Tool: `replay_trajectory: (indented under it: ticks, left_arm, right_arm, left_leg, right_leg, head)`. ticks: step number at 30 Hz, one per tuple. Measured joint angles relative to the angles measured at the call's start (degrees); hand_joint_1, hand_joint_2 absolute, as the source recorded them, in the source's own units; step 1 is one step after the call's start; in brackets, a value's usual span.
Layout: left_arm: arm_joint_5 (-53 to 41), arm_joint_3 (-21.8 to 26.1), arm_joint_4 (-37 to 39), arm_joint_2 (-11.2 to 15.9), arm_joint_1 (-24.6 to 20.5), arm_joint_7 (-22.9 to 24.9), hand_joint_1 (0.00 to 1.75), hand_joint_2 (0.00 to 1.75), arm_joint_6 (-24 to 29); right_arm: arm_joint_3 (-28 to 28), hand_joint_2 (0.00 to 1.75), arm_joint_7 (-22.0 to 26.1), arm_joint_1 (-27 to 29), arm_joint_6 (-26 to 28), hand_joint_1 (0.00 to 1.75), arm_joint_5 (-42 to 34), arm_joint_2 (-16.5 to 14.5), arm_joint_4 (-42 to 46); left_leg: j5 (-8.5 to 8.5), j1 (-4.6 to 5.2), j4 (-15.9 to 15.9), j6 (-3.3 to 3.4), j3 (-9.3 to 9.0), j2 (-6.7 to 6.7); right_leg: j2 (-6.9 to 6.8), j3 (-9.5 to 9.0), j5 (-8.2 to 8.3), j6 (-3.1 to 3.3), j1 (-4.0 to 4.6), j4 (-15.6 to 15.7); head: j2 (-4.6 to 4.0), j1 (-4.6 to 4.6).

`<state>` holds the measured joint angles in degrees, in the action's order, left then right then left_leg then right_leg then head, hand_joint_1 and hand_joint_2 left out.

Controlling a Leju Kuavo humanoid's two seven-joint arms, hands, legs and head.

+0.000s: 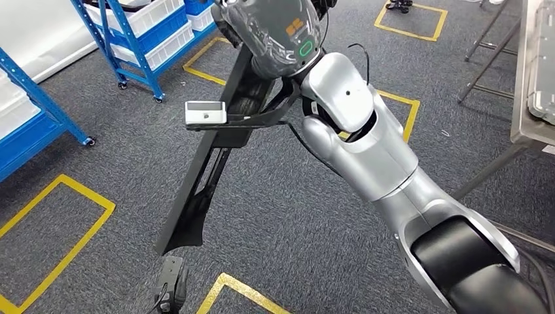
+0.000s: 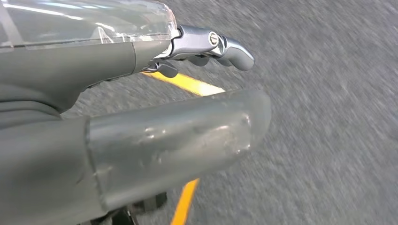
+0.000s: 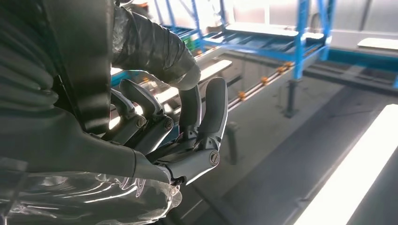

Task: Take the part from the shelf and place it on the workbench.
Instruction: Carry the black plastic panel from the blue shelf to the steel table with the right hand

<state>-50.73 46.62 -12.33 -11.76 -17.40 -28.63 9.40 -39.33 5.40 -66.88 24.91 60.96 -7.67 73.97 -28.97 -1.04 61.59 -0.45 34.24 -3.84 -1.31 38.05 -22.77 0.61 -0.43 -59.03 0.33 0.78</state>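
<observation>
The right robot hand (image 1: 271, 33), raised on its silver arm, grips the long black part (image 1: 209, 176), fingers (image 3: 206, 112) curled round it; the part slants down over the grey carpet (image 1: 294, 216) with its yellow tape squares; the left robot hand (image 2: 202, 47) hangs above the floor holding nothing, fingers loosely apart; farther off stand blue shelves (image 1: 131, 33) with bins, and the metal bench (image 1: 533, 72) at far right.

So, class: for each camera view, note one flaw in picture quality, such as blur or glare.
Head view: sharp and evenly lit. Left wrist view: the carpet is streaked with motion blur, and the left robot hand is soft. Right wrist view: the pale bands behind the right robot hand are glaring, and the blue shelf is hazy.
</observation>
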Motion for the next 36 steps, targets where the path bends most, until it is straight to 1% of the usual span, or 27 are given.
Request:
replay_trajectory:
  ticks: [2, 3, 4, 5, 6, 7, 8, 9, 11, 12, 13, 15, 17, 18, 19, 20, 21, 22, 24, 26, 28, 29, 30, 32, 34, 35, 36]
  left_arm:
    - [-0.2, 0.0, 0.0, 0.0, -0.1, 0.0, 0.00, 0.00, -0.1]
    - [-0.2, 0.0, 0.0, 0.0, -0.1, 0.0, 0.00, 0.00, -0.1]
    - [-0.2, 0.0, 0.0, 0.0, -0.1, 0.0, 0.00, 0.00, -0.1]
    - [-0.3, 0.0, 0.0, -0.1, -0.1, 0.0, 0.00, 0.00, -0.2]
    - [-0.3, 0.0, 0.0, -0.1, -0.1, 0.0, 0.00, 0.00, -0.2]
    - [-0.4, 0.0, 0.0, -0.1, -0.2, 0.0, 0.00, 0.00, -0.2]
    - [-0.5, 0.0, 0.0, -0.2, -0.3, 0.1, 0.00, 0.00, -0.2]
    - [-0.6, 0.0, 0.0, -0.2, -0.4, 0.2, 0.00, 0.00, -0.2]
    - [-0.8, 0.0, 0.0, -0.2, -0.5, 0.4, 0.00, 0.00, -0.2]
    - [-0.8, -0.1, 0.0, -0.2, -0.5, 0.4, 0.00, 0.00, -0.2]
    - [-0.8, -0.1, 0.0, -0.3, -0.6, 0.4, 0.00, 0.00, -0.2]
    - [-0.9, -0.3, 0.0, -0.4, -0.9, 0.4, 0.00, 0.00, -0.2]
    - [-0.9, -0.4, 0.0, -0.5, -0.8, 0.4, 0.00, 0.00, -0.2]
    - [-0.8, -0.4, 0.0, -0.5, -0.7, 0.5, 0.00, 0.00, -0.1]
    - [-0.8, -0.4, 0.0, -0.4, -0.7, 0.5, 0.00, 0.00, -0.1]
    - [-0.8, -0.4, 0.0, -0.4, -0.6, 0.5, 0.00, 0.00, -0.1]
    - [-0.8, -0.4, 0.0, -0.4, -0.6, 0.5, 0.00, 0.00, -0.1]
    - [-0.8, -0.4, 0.0, -0.4, -0.7, 0.5, 0.00, 0.00, -0.1]
    - [-0.8, -0.4, 0.0, -0.4, -0.7, 0.4, 0.00, 0.00, -0.1]
    - [-0.8, -0.4, 0.0, -0.4, -0.8, 0.4, 0.00, 0.00, -0.1]
    - [-0.8, -0.4, 0.0, -0.4, -0.9, 0.3, 0.00, 0.00, -0.1]
    - [-0.8, -0.4, 0.0, -0.4, -0.9, 0.2, 0.00, 0.00, -0.1]
    - [-0.8, -0.4, 0.0, -0.5, -1.0, 0.2, 0.00, 0.00, -0.1]
    - [-0.7, -0.5, 0.0, -0.5, -1.0, 0.0, 0.00, 0.00, -0.1]
    - [-0.6, -0.5, 0.0, -0.4, -0.7, 0.0, 0.00, 0.00, -0.1]
    - [-0.6, -0.5, 0.0, -0.4, -0.6, 0.0, 0.00, 0.00, -0.1]
    - [-0.5, -0.5, 0.0, -0.5, -0.5, -0.1, 0.00, 0.00, -0.1]
  right_arm:
    - [0.1, 1.75, 0.0, -0.3, -0.1, 1.75, 0.0, -0.1, 0.0]
    - [0.1, 1.75, 0.0, -0.4, -0.2, 1.75, 0.0, -0.1, 0.0]
    - [0.0, 1.75, 0.0, -0.4, -0.3, 1.75, 0.0, -0.1, -0.1]
    - [0.0, 1.75, 0.0, -0.4, -0.3, 1.75, 0.0, -0.2, -0.1]
    - [0.0, 1.75, 0.0, -0.5, -0.4, 1.75, 0.0, -0.2, -0.2]
    - [0.0, 1.75, 0.0, -0.6, -0.4, 1.75, 0.0, -0.2, -0.2]
    - [0.1, 1.75, 0.0, -0.9, -0.4, 1.75, 0.0, -0.2, -0.2]
    - [0.1, 1.75, 0.0, -1.2, -0.5, 1.75, 0.0, -0.2, -0.3]
    - [0.1, 1.75, 0.0, -1.5, -0.7, 1.75, 0.0, -0.2, -0.6]
    - [0.1, 1.75, 0.0, -1.6, -0.7, 1.75, 0.0, -0.2, -0.7]
    - [0.2, 1.75, 0.0, -1.6, -0.7, 1.75, 0.0, -0.2, -0.9]
    - [0.6, 1.75, 0.0, -1.8, -0.6, 1.75, 0.0, -0.1, -1.1]
    - [0.9, 1.75, 0.0, -2.0, -0.4, 1.75, 0.0, -0.1, -1.2]
    - [0.9, 1.75, 0.0, -1.9, -0.3, 1.75, 0.0, 0.0, -1.3]
    - [0.9, 1.75, 0.0, -1.8, -0.3, 1.75, 0.0, 0.0, -1.4]
    - [0.9, 1.75, 0.0, -1.7, -0.2, 1.75, 0.0, 0.1, -1.5]
    - [1.0, 1.75, 0.0, -1.6, -0.2, 1.75, -0.1, 0.2, -1.6]
    - [1.0, 1.75, 0.0, -1.6, -0.2, 1.75, -0.1, 0.3, -1.7]
    - [1.0, 1.75, 0.0, -1.7, -0.2, 1.75, -0.1, 0.4, -1.8]
    - [1.1, 1.75, 0.0, -1.7, -0.1, 1.75, -0.1, 0.4, -1.8]
    - [1.3, 1.75, 0.0, -1.7, 0.1, 1.75, -0.2, 0.6, -1.8]
    - [1.4, 1.75, 0.0, -1.7, 0.2, 1.75, -0.2, 0.6, -1.7]
    - [1.5, 1.75, 0.0, -1.8, 0.2, 1.75, -0.2, 0.7, -1.7]
    - [1.5, 1.75, 0.0, -1.8, 0.3, 1.75, -0.2, 0.7, -1.8]
    - [1.5, 1.75, 0.0, -1.6, 0.3, 1.75, -0.3, 0.7, -1.9]
    - [1.5, 1.75, 0.0, -1.5, 0.3, 1.75, -0.3, 0.8, -2.0]
    - [1.6, 1.75, 0.0, -1.5, 0.3, 1.75, -0.3, 0.9, -2.0]
  left_leg:
    - [-3.58, -0.12, 7.0, -0.14, 3.16, 2.65]
    - [-4.88, -0.12, 10.7, -0.17, 4.98, 3.15]
    - [-5.24, -0.12, 13.1, -0.18, 6.29, 3.35]
    - [-4.49, -0.13, 13.4, -0.13, 6.69, 3.44]
    - [-2.74, -0.16, 11.5, -0.05, 6.05, 3.61]
    - [-0.45, -0.25, 7.9, 0.05, 4.63, 4.19]
    - [1.24, -0.40, 4.3, 0.16, 3.11, 5.64]
    - [2.37, -0.54, 1.2, 0.25, 1.88, 7.02]
    - [2.64, -0.52, -1.1, 0.48, 1.01, 8.72]
    - [2.81, -0.40, -1.3, 0.69, 0.91, 8.26]
    - [3.05, -0.40, -1.6, 1.03, 0.78, 7.58]
    - [3.56, -0.45, -2.3, 1.85, 0.45, 6.14]
    - [3.74, -0.25, -2.7, 2.34, 0.33, 4.63]
    - [3.72, -0.11, -2.7, 2.42, 0.35, 3.80]
    - [3.67, -0.02, -2.7, 2.47, 0.36, 3.00]
    - [3.60, 0.04, -2.7, 2.48, 0.36, 2.19]
    - [3.54, 0.07, -2.7, 2.42, 0.33, 1.45]
    - [3.44, 0.09, -2.6, 2.32, 0.26, 0.80]
    - [3.18, 0.29, -2.6, 1.95, 0.12, -0.32]
    - [2.92, 0.59, -2.5, 1.44, -0.02, -1.28]
    - [2.63, 0.61, -2.6, 0.87, -0.20, -2.22]
    - [2.20, 0.50, -2.3, 0.58, -0.21, -1.88]
    - [1.28, 0.38, -1.0, 0.36, 0.22, -0.93]
    - [-1.78, 0.18, 4.9, 0.09, 2.75, 1.88]
    - [-4.10, 0.15, 12.0, -0.03, 6.51, 3.16]
    - [-3.89, 0.15, 13.5, 0.00, 7.60, 3.37]
    - [-2.55, 0.15, 12.8, 0.11, 7.64, 3.52]
  right_leg:
    - [1.29, -0.08, 0.09, 0.48, -0.05, 0.1]
    - [2.04, -0.07, 0.11, 0.60, 0.02, 0.0]
    - [2.89, -0.07, 0.10, 0.64, 0.09, -0.1]
    - [3.75, -0.06, 0.10, 0.64, 0.12, -0.2]
    - [4.62, -0.06, 0.07, 0.62, 0.11, -0.3]
    - [5.44, -0.03, 0.02, 0.54, 0.08, -0.6]
    - [6.20, 0.11, -0.04, 0.37, 0.07, -0.8]
    - [6.94, 0.38, -0.06, 0.12, 0.02, -1.1]
    - [8.23, 0.97, 0.19, -0.64, -0.22, -1.2]
    - [8.90, 1.17, 0.43, -1.08, -0.35, -1.1]
    - [8.94, 1.29, 0.54, -1.43, -0.45, -1.0]
    - [6.51, 2.29, -0.77, -1.86, -0.25, -2.8]
    - [3.04, 5.16, -4.17, -2.08, -0.14, -8.8]
    - [2.28, 6.93, -5.77, -2.21, -0.22, -12.5]
    - [1.92, 8.16, -6.60, -2.31, -0.31, -15.1]
    - [1.70, 8.47, -6.46, -2.35, -0.38, -15.9]
    - [1.44, 7.58, -5.36, -2.32, -0.41, -14.5]
    - [0.94, 5.69, -3.68, -2.21, -0.37, -11.2]
    - [-1.17, 1.57, -1.22, -1.70, 0.09, -3.7]
    - [-2.11, 0.02, -0.76, -1.04, 0.70, -0.6]
    - [-0.86, -0.05, -0.58, -0.38, 0.80, -0.4]
    - [-0.27, -0.21, -0.46, -0.06, 0.66, -0.2]
    - [0.26, -0.39, -0.33, 0.31, 0.46, 0.1]
    - [1.36, -0.67, -0.21, 0.78, 0.25, 0.3]
    - [2.81, -0.70, -0.23, 0.95, 0.34, 0.2]
    - [3.64, -0.71, -0.26, 0.98, 0.40, 0.1]
    - [4.49, -0.71, -0.30, 0.99, 0.44, -0.1]
  head:
    - [0.00, -0.01]
    - [0.00, -0.02]
    - [0.00, -0.01]
    - [0.00, -0.02]
    - [0.00, -0.02]
    - [0.00, -0.02]
    - [0.00, -0.01]
    - [0.00, -0.01]
    - [0.00, -0.02]
    - [0.00, -0.02]
    - [0.00, -0.02]
    - [0.00, 0.07]
    - [0.00, 0.14]
    - [0.00, 0.11]
    - [0.00, 0.13]
    - [0.00, 0.12]
    - [0.00, 0.13]
    - [0.00, 0.13]
    - [0.00, 0.11]
    - [0.00, 0.11]
    - [0.00, 0.11]
    - [0.00, 0.10]
    - [0.00, 0.09]
    - [0.00, 0.07]
    - [0.00, 0.07]
    - [0.00, 0.06]
    - [0.00, 0.08]
